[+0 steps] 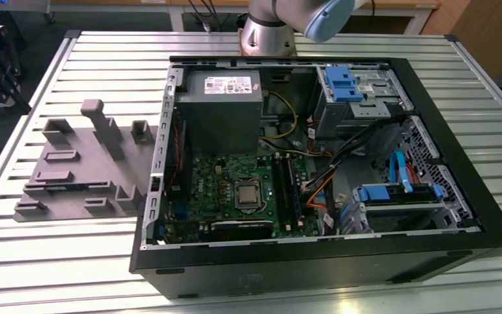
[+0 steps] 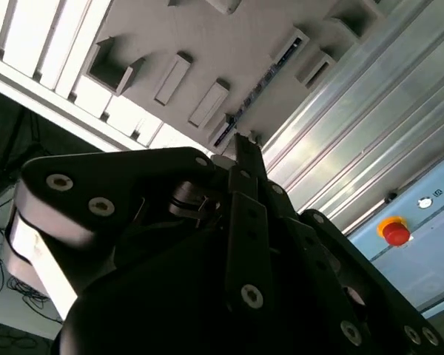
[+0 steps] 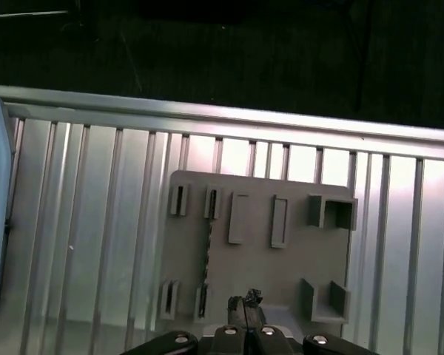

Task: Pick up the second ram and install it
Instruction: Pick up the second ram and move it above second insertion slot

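Gripper [image 3: 246, 302], fingers pressed together and holding nothing, hangs above the grey holder tray [image 3: 296, 270] on the slatted table [image 3: 89, 244]; the second ram [image 3: 206, 255] stands on edge in a tray slot, untouched

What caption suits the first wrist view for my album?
The claw hangs over the grey tray, where a ram stands edge-on in a slot, on the slatted table.
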{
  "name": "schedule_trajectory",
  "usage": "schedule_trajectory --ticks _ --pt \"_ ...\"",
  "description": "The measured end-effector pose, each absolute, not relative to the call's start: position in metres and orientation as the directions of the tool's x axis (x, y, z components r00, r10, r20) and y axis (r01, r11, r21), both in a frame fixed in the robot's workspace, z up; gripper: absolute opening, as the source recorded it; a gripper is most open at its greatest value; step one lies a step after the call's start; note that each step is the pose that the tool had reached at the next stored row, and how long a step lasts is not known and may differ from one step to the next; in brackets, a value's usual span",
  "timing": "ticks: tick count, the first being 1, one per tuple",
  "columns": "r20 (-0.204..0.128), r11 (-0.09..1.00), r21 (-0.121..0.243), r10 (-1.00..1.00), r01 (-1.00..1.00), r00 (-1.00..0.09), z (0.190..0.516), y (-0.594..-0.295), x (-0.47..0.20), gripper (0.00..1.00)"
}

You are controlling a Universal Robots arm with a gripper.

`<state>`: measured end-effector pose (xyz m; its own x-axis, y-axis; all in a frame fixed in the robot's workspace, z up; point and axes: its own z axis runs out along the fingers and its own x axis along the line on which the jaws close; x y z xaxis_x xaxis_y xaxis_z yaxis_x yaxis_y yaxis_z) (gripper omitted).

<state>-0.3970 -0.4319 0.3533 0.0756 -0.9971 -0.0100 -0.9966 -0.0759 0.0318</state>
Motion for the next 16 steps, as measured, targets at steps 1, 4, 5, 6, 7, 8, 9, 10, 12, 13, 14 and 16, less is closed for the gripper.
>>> schedule_trajectory --ticks 1,4,5,6,7,8,9,10,12,13,14,16 --pt "-0.010 -0.057 0.032 -0.998 -0.998 0.057 0.3519 -0.4319 -0.3970 0.11" --pt "-0.010 -0.019 0.031 -1.000 -0.999 0.019 0.3477 -0.4319 -0.3971 0.11" --pt "-0.010 -0.016 0.030 -1.000 -0.999 0.016 0.3466 -0.4319 -0.3970 0.11" --pt "-0.010 -0.016 0.030 -1.000 -0.999 0.016 0.3459 -0.4319 -0.3970 0.17" --pt "-0.009 -0.016 0.030 -1.000 -0.999 0.016 0.3457 -0.4319 -0.3970 0.17" --pt "-0.009 -0.016 0.030 -1.000 -0.999 0.016 0.3457 -0.4319 -0.3970 0.23" --pt "-0.009 -0.016 0.030 -1.000 -0.999 0.016 0.3457 -0.4319 -0.3970 0.29" --pt "-0.008 -0.016 0.030 -1.000 -0.999 0.016 0.3456 -0.4319 -0.3970 0.29" --pt "-0.008 -0.016 0.029 -1.000 -0.999 0.016 0.3451 -0.4319 -0.3970 0.41" --pt "-0.008 -0.016 0.029 -1.000 -0.999 0.016 0.3444 -0.4319 -0.3970 0.41" --pt "-0.008 -0.016 0.029 -1.000 -0.999 0.016 0.3436 -0.4319 -0.3970 0.47" --pt "-0.008 -0.016 0.029 -1.000 -0.999 0.015 0.3420 -0.4319 -0.3970 0.47"
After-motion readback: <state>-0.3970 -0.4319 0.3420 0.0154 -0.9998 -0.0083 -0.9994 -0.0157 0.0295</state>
